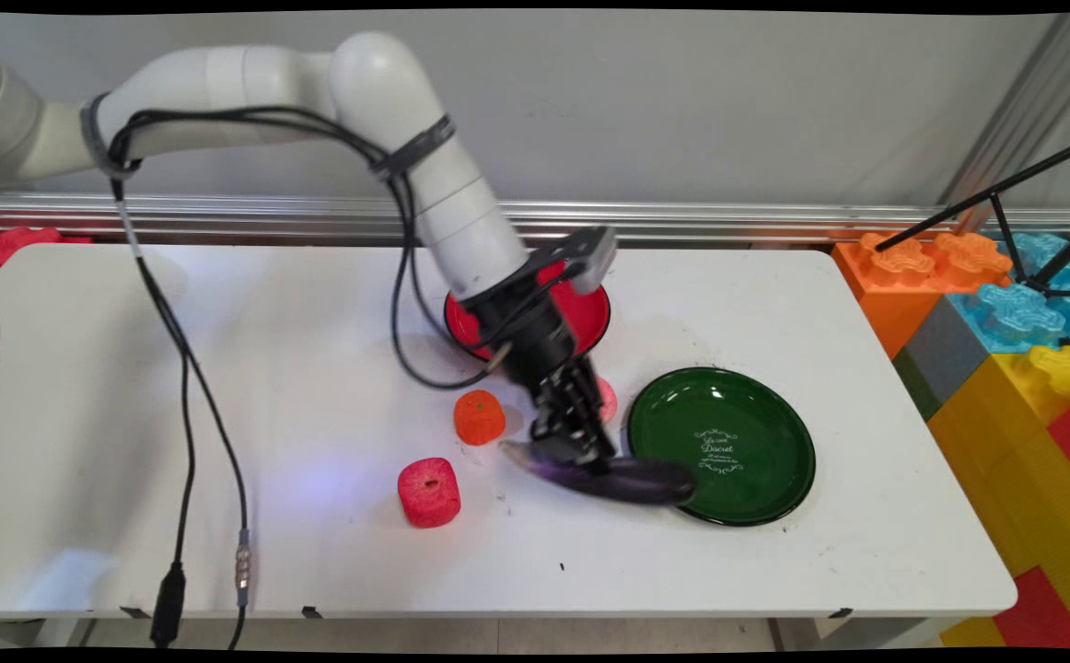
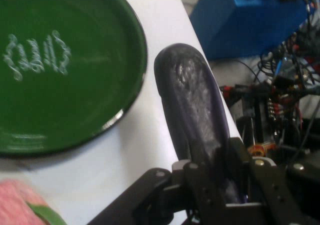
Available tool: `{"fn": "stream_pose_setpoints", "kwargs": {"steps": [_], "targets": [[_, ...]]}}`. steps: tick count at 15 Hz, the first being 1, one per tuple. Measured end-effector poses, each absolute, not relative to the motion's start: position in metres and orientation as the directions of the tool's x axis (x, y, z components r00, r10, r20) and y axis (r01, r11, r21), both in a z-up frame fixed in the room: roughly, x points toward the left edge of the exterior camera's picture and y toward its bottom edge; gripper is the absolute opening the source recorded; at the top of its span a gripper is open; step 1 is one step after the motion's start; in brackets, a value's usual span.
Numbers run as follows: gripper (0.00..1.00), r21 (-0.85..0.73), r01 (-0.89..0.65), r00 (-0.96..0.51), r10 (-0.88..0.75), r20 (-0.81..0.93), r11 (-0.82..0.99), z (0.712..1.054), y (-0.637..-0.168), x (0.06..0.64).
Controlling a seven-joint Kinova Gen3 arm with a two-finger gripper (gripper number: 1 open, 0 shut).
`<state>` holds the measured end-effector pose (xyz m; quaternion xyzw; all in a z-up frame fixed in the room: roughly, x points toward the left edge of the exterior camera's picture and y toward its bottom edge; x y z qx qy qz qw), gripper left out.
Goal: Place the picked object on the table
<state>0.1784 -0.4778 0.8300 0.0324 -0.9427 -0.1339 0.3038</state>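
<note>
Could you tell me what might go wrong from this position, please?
The claw is shut on the eggplant near its middle, so either free end could sag or twist out of the grip. One end overlaps the green plate rim in the main view, so a low move might knock the plate. The pink piece and orange piece sit close by and could get bumped.
</note>
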Motion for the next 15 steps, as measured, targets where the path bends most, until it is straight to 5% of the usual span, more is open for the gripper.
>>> {"fn": "stream_pose_setpoints", "kwargs": {"steps": [7,8,15], "targets": [[0.00,0.207,0.047,-0.835,-0.075,0.545,0.977,0.786,-0.469,0.197],[1.00,0.196,0.049,-0.836,-0.067,0.545,0.979,0.782,-0.469,0.198],[1.00,0.146,0.044,-0.833,-0.044,0.552,0.988,0.789,-0.473,0.202]]}}
